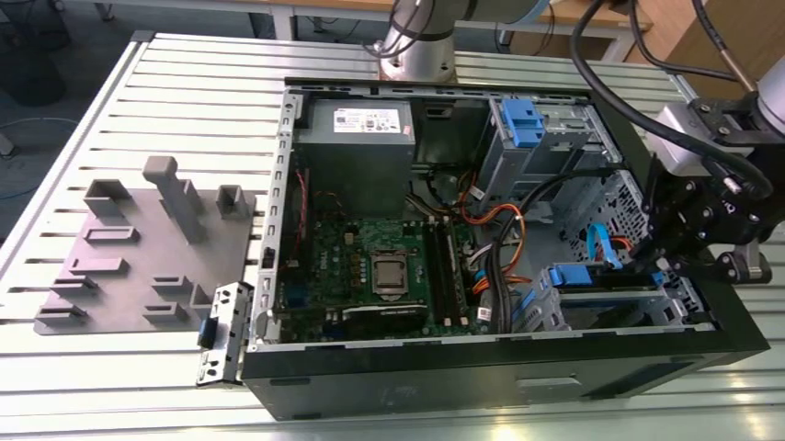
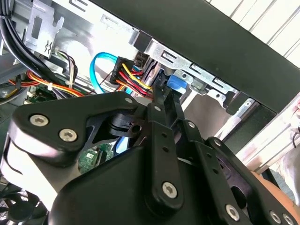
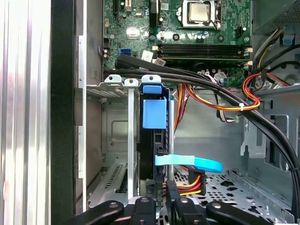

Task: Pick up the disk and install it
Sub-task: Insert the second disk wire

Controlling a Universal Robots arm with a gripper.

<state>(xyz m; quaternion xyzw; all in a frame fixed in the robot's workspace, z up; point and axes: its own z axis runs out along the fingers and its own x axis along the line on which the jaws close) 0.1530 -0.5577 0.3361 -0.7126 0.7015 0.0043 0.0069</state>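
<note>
We are looking down into an open computer case [image 1: 491, 367] lying on a slatted metal table [image 1: 184, 101], with the black gripper [image 1: 663, 262] reaching into the drive bay at the case's corner on the exterior view's right. The disk [image 3: 152, 140] is standing on edge in the grey metal drive cage [image 3: 131, 122], its blue rail and tab [image 3: 153, 111] showing in the first wrist view, while a light blue data cable [image 3: 197, 162] and a bundle of red, yellow and black power wires [image 3: 194, 183] are running to its end. The gripper's fingers [image 3: 171, 192] are sitting close together right at that cabled end of the disk; we cannot tell whether they are gripping it. In the exterior view, the green motherboard [image 1: 368, 266] is lying near the case's middle, and a grey plastic fixture tray [image 1: 135, 257] is resting on the table at the exterior view's left.
</note>
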